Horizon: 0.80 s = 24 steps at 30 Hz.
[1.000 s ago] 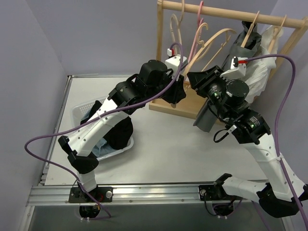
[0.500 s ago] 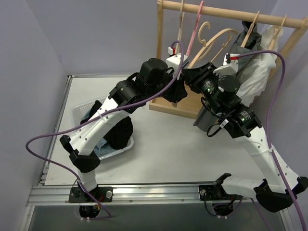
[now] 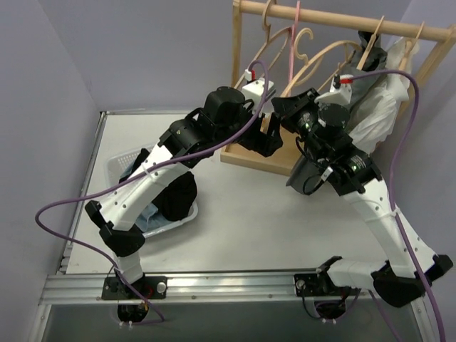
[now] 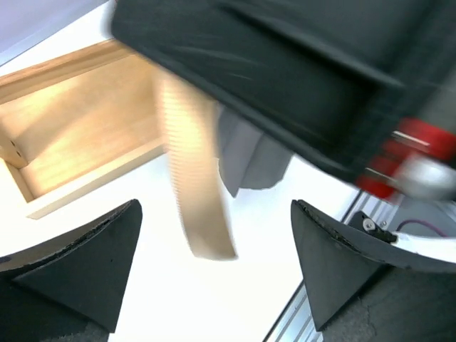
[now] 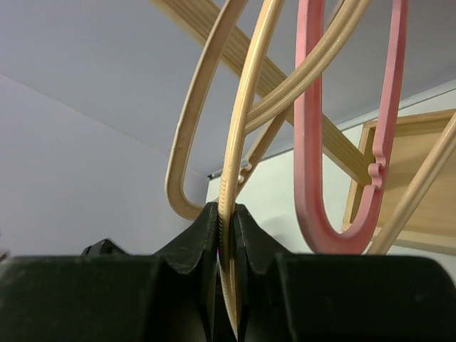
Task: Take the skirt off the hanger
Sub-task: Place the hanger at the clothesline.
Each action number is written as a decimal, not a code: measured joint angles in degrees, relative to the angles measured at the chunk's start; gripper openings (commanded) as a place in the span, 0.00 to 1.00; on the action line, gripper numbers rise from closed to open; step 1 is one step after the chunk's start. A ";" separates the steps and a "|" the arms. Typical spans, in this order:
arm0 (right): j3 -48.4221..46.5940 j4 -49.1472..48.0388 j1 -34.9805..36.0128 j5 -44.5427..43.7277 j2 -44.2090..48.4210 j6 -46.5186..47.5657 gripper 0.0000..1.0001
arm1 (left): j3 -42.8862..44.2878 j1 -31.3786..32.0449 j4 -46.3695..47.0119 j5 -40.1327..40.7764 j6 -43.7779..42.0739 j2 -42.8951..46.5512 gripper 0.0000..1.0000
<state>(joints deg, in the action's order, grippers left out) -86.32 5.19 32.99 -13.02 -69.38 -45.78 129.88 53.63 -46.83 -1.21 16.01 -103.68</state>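
So the right gripper [image 5: 226,214] is clamped tight on the thin arm of a pale wooden hanger [image 5: 239,135]. The jaws are pinched right onto the wood with no gap, just beside the pink hanger [image 5: 306,107]. From the top camera that grip sits under the left half of the rack rail [image 3: 335,19].

The grey pleated skirt [image 3: 303,174] is off to the right of that grip, hanging on the right side of the rack next to the white blouse [image 3: 385,107]. Its long axis runs pretty much straight down from the rail toward the rack's wooden base [image 4: 71,135], and the right forearm hides part of it. Honestly I can't tell if the hanger in the jaws is the one carrying the skirt, because the waist end is buried behind the wrist and cable.

The left gripper [image 4: 214,206] is spread wide and holding nothing, in front of the rack base. In its own camera a blurry wooden strip [image 4: 192,164] dangles between the two fingers [image 4: 78,271] without touching either, and I think a bit of the skirt shows just behind it.

My read is that the free left gripper is well away from the skirt's lower end, which lies to its right. It looks like it has just let go of the hanger while the right pins it.
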 measured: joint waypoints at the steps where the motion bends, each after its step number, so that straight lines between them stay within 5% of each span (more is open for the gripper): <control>1: -0.46 0.28 -0.15 0.46 -0.81 0.15 0.00 | -1.86 0.07 0.52 0.11 -0.13 1.31 0.94; 15: -8.46 4.72 -12.50 14.45 -6.32 -0.66 0.00 | -28.04 0.79 13.29 3.78 -1.51 30.18 0.94; 24: -9.29 5.14 -12.55 20.17 -6.10 -1.77 0.00 | -31.43 0.79 14.49 5.88 -2.93 33.35 0.94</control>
<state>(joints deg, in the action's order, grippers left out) -95.61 10.33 20.45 7.16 -75.48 -47.55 98.45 54.41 -32.34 4.67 13.08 -70.32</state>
